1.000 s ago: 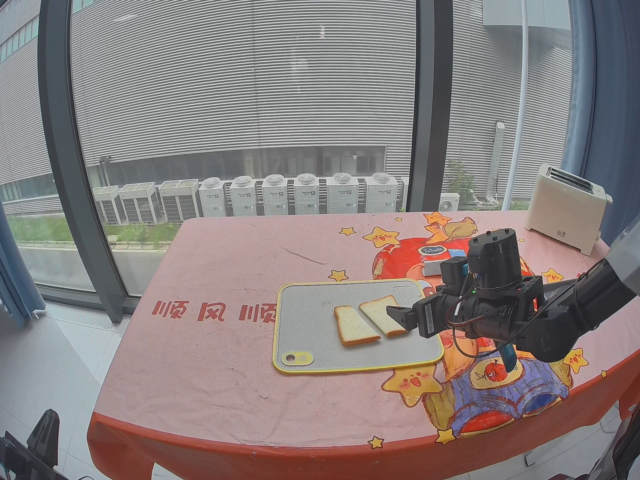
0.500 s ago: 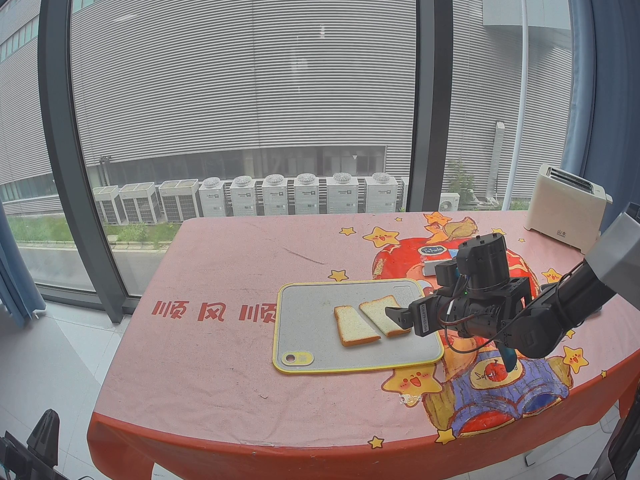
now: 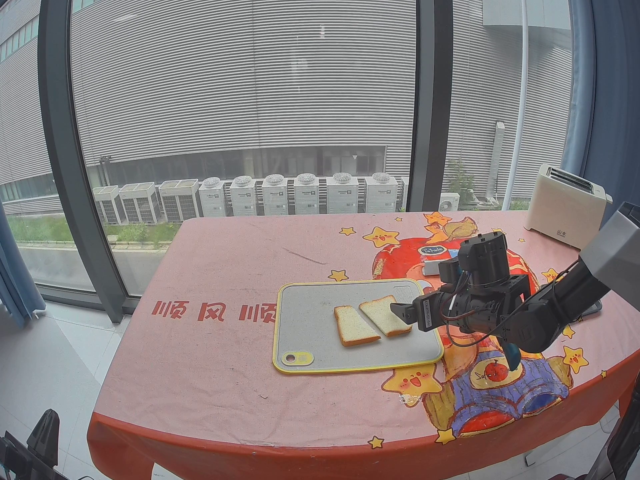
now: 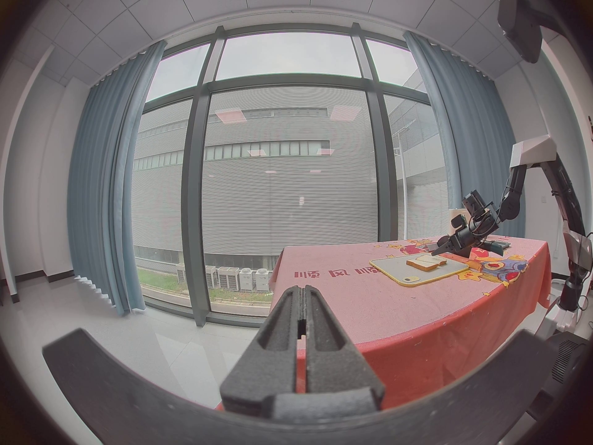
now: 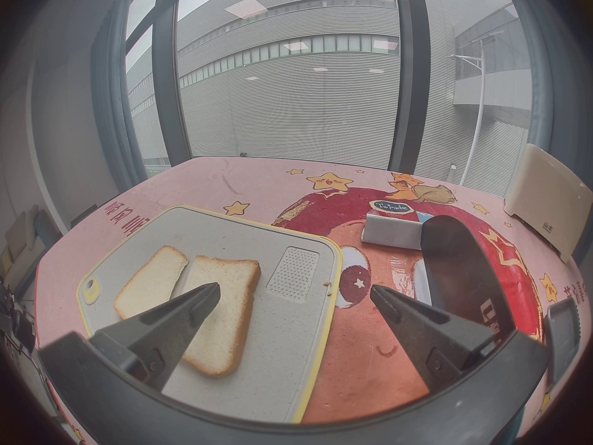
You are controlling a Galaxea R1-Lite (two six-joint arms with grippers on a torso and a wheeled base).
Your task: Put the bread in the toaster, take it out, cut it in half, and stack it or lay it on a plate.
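- We see the bread already cut in two: both halves lie flat on the grey, yellow-rimmed cutting board (image 3: 308,315), near the middle of the pink surface (image 3: 233,261).
- The left half (image 3: 354,325) and the right half (image 3: 385,315) lie side by side. Their long edges are close together, and we cannot tell whether they touch.
- The right pincer (image 3: 402,313) is held low over the board's right part, pointing toward the bread, with its tip just beside the right half.
- From the right wrist view, the right pincer (image 5: 291,293) has its fingers wide apart and holds nothing. One finger (image 5: 185,316) shows in front of the near corner of the right half (image 5: 225,304), and the other finger is toward the board's yellow rim. The left half (image 5: 151,273) lies beyond it on the cutting board (image 5: 204,233).
- The cream toaster (image 3: 567,216) stands at the far right corner of the surface, well apart from the board, and we see no bread in its slots.
- A small pale block (image 5: 392,231) lies on the surface between the board and the toaster (image 5: 550,202).
- The left pincer (image 4: 302,316) hangs well apart from the surface, with its fingers pressed together on nothing.
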